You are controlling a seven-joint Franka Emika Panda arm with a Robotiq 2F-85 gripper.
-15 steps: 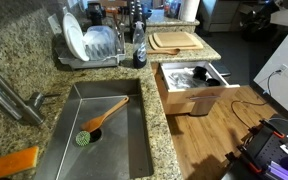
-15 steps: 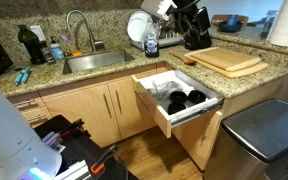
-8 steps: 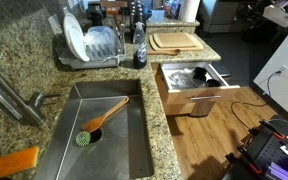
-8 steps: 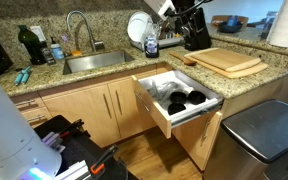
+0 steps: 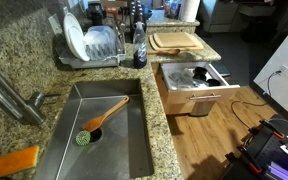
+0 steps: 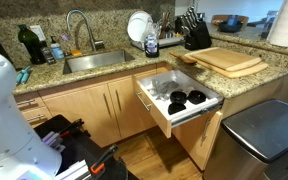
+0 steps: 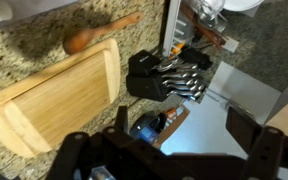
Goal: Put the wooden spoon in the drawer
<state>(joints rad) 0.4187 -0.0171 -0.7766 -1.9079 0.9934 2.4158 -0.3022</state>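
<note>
The wooden spoon (image 7: 99, 32) lies on the granite counter beyond a light wooden cutting board (image 7: 54, 100) in the wrist view. My gripper (image 7: 184, 135) hangs high above the counter, open and empty, with its dark fingers wide apart at the bottom of that view. It is out of frame in both exterior views. The drawer (image 5: 189, 103) (image 6: 152, 112) stands pulled open below the counter, with a white lining and dark utensils inside.
A black knife block (image 7: 169, 75) (image 6: 196, 35) stands beside the cutting boards (image 6: 227, 60). A wooden spatula and a green scrubber lie in the sink (image 5: 134, 140). A dish rack with plates (image 5: 89, 45) and a bottle (image 5: 139, 45) stand behind. A bin (image 6: 259, 135) stands by the drawer.
My gripper has risen above the knife block and left the top of the exterior views. The drawer and the things on the counter have not moved.
</note>
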